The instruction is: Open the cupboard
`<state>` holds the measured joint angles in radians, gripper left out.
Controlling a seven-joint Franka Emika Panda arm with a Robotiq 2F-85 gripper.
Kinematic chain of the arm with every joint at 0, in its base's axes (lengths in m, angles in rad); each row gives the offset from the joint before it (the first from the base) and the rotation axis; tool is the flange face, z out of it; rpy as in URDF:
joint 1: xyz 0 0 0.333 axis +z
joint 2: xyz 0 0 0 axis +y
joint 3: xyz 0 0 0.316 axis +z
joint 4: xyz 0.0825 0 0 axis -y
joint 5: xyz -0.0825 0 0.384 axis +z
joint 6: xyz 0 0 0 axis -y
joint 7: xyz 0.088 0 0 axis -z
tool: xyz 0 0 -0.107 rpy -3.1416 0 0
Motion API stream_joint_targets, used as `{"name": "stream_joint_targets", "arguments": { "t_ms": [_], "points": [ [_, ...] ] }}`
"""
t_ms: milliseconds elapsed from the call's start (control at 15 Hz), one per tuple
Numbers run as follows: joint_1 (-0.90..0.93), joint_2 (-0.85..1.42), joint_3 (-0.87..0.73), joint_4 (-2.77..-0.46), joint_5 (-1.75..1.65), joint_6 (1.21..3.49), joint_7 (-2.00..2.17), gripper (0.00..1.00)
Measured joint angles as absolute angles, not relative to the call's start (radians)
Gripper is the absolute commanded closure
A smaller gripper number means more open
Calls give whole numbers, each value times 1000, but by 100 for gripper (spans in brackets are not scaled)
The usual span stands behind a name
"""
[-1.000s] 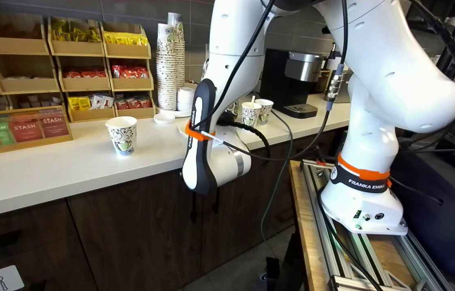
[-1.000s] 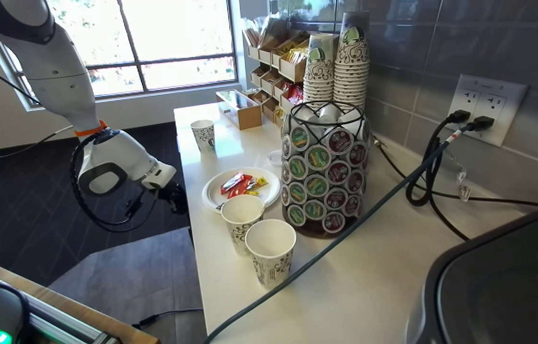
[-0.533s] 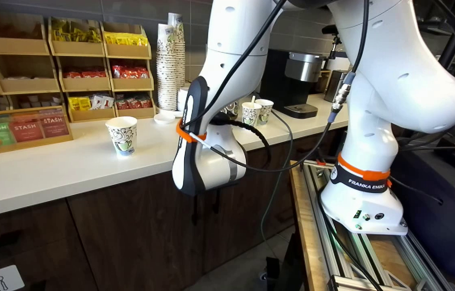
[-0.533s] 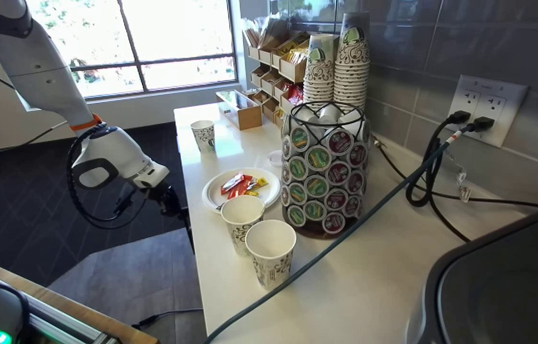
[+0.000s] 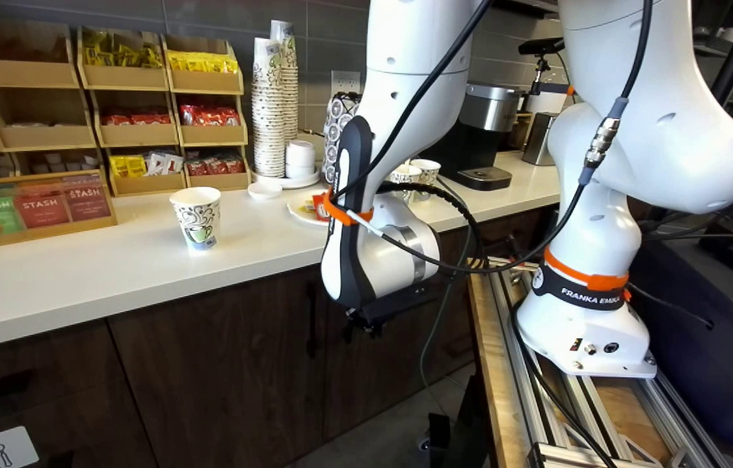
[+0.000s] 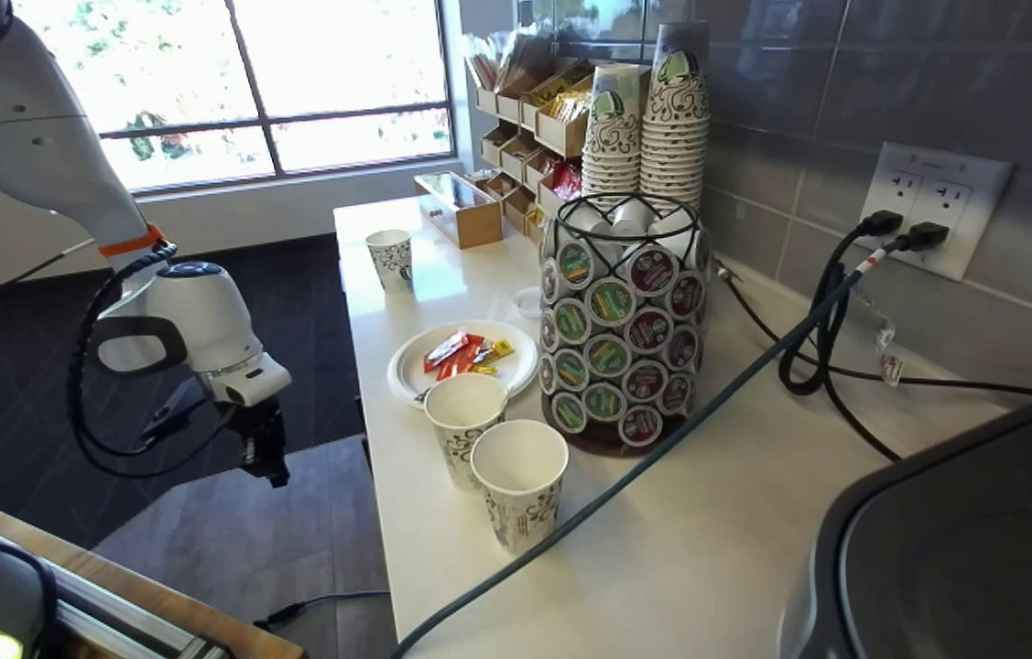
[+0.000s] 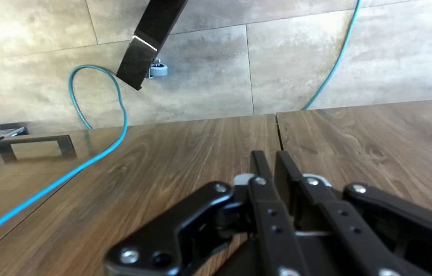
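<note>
Gripper [image 6: 276,475] has swung back from the counter [image 6: 680,549] edge; in an exterior view it's pointing down over the floor [image 6: 305,531], and I count three loose cups [image 6: 520,513] and one plate [image 6: 405,370]. In an exterior view the cupboard [image 5: 223,377] sits under the counter, doors closed, one upright handle [image 5: 311,327] clearly showing. Wrist view: two fingers [image 7: 258,166], skinny gap, nothing held; two door panels [image 7: 185,165] side by side.

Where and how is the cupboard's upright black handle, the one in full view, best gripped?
Probably midway down the handle, from in front of the cupboard, fingers either side: it's a slim vertical bar near the edge of its door.
</note>
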<state>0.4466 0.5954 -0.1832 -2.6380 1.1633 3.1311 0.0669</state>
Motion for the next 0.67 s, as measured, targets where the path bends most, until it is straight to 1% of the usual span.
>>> {"name": "stream_joint_targets", "arguments": {
  "t_ms": [67, 133, 333, 467, 533, 600, 667],
  "points": [
    [447, 578, -184, -2652, 1162, 3126, 67, 60],
    [435, 557, -175, -2665, 1135, 3125, 77, 55],
    [410, 487, -147, -2678, 1088, 3127, 86, 31],
    [410, 443, -130, -2673, 1091, 3155, 77, 18],
    [410, 425, -120, -2669, 1092, 3177, 76, 9],
    [410, 409, -112, -2663, 1092, 3204, 75, 3],
    [409, 399, -105, -2655, 1092, 3232, 75, 0]
  ]
}}
